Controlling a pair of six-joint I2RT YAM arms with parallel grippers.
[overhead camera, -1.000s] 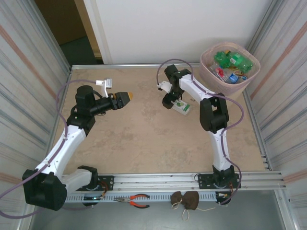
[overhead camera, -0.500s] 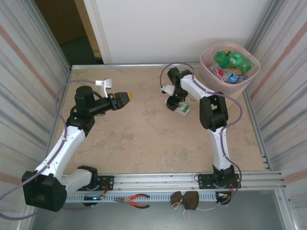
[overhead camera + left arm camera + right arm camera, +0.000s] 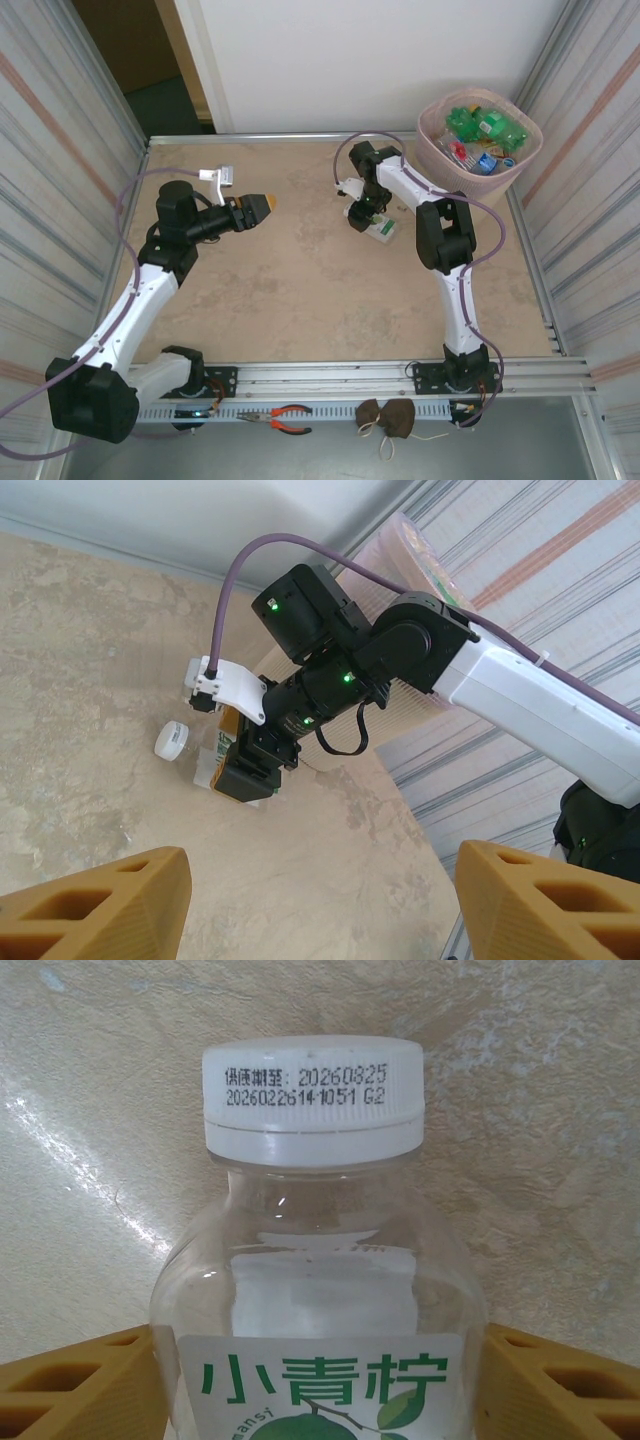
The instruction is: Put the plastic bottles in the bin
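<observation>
A clear bottle with a white cap (green print on its label) is seen lying on the table, right of centre in the upper part of the top view. The right claw is closing around it, its tan fingers at both sides of the bottle. The left claw is held open and empty over the left half, well apart from it, and the pink bin in the upper right corner is loaded with other bottles.
</observation>
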